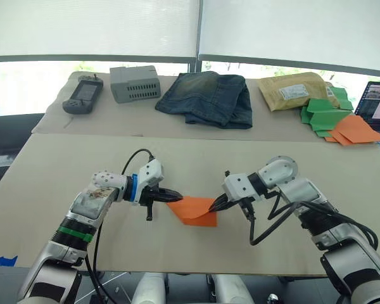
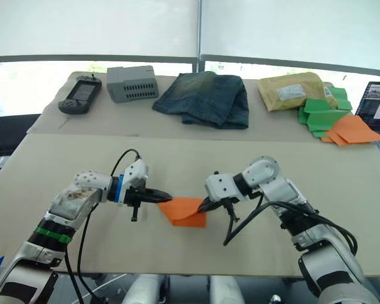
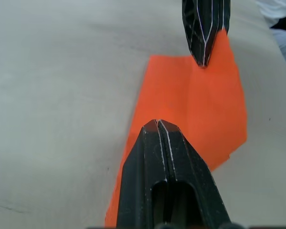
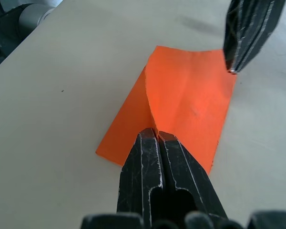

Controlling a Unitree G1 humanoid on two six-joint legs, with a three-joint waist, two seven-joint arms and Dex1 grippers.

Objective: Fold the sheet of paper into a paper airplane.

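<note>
Left pincer (image 1: pixel 177 195) shut on top of left corner and right pincer (image 1: pixel 213 206) clamped on flap of sheet of paper (image 1: pixel 194 210), which lies on tabletop (image 1: pixel 196 164).

The sheet of paper (image 1: pixel 194 210) sits mid-desk (image 1: pixel 63 164), toward the near edge, with the left tool (image 1: pixel 175 196) at its left corner and the right tool (image 1: pixel 214 205) at its right edge. Along the far edge, left to right: handheld device (image 1: pixel 83 94), vented box (image 1: pixel 135 83), folded jeans (image 1: pixel 207 97), padded envelope (image 1: pixel 294 90), paper pile (image 1: pixel 334 118), and a laptop (image 1: pixel 379 104) at the far right corner.
</note>
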